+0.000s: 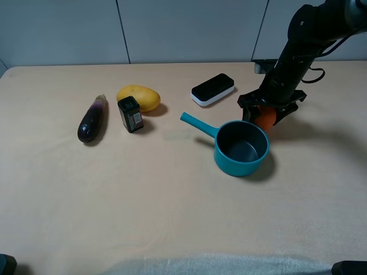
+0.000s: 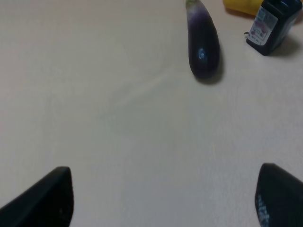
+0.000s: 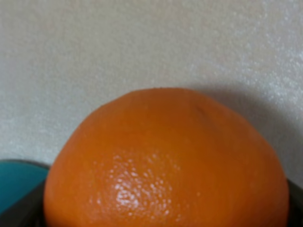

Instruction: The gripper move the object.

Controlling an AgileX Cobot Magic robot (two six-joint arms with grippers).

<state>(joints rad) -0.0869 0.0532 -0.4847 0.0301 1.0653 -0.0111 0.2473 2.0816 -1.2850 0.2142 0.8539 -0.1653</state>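
The small round orange fruit (image 1: 265, 119) sits between the two dark fingers of my right gripper (image 1: 268, 112), just behind the right rim of the teal pot (image 1: 229, 163). In the right wrist view the orange (image 3: 165, 161) fills the frame, with a dark finger (image 3: 19, 213) at its lower side and a sliver of the teal pot (image 3: 14, 182) beside it. The right gripper is shut on the orange, close over the table. My left gripper (image 2: 163, 198) is open and empty above bare table at the near left.
A yellow mango (image 1: 139, 97), a small black bottle (image 1: 131, 114) and a purple eggplant (image 1: 93, 118) lie at the left. A black-and-white device (image 1: 213, 89) lies behind the pot's handle (image 1: 198, 125). The left wrist view shows the eggplant (image 2: 203, 40) and bottle (image 2: 273, 23).
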